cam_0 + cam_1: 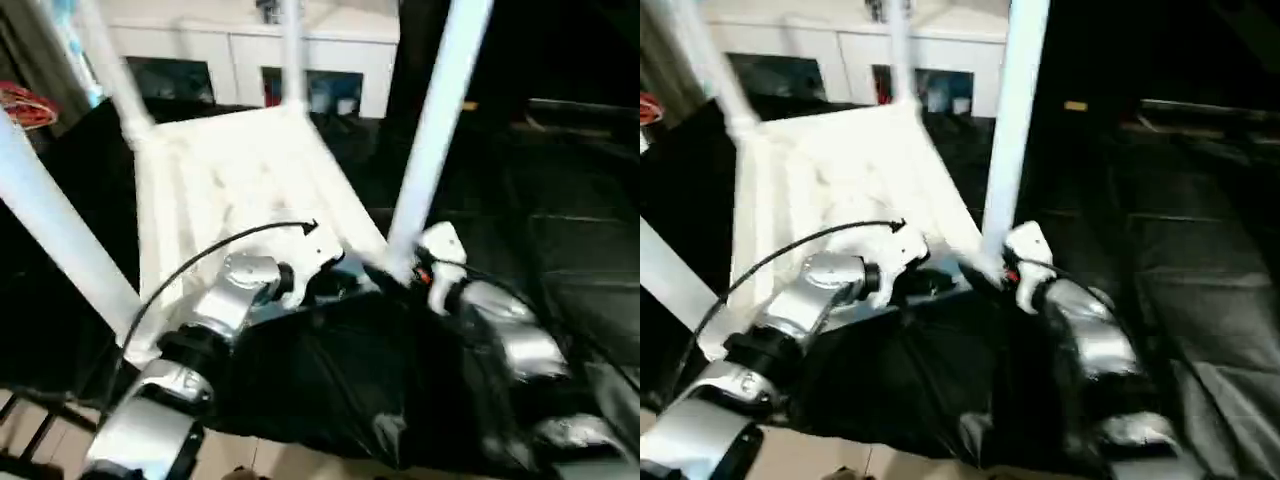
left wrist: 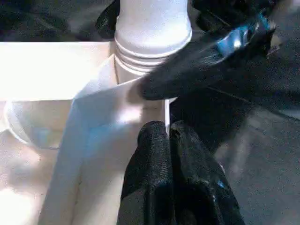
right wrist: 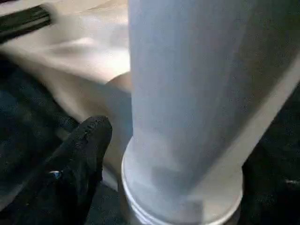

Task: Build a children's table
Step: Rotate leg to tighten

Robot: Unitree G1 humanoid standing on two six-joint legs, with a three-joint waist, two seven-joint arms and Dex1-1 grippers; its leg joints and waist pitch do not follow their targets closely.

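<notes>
The children's table lies upside down on a black cloth, the white ribbed underside of its top (image 1: 240, 180) facing up. Several white legs stand in its corner sockets. The nearest right leg (image 1: 435, 120) rises from the socket (image 2: 150, 51) in front of me. My left gripper (image 2: 166, 140) is shut, its black fingers pinching the top's thin rim right beside that socket. My right gripper (image 1: 400, 270) is open around the base of this leg (image 3: 187, 93). One finger (image 3: 79, 159) stands a small gap off the tube, and its other finger is hidden behind the leg.
A white cabinet (image 1: 250, 50) with glass-fronted compartments stands behind the table. The black cloth (image 1: 560, 200) spreads wide to the right in folds. A red object (image 1: 25, 105) sits at the far left. Pale floor (image 1: 300, 465) shows past the cloth's near edge.
</notes>
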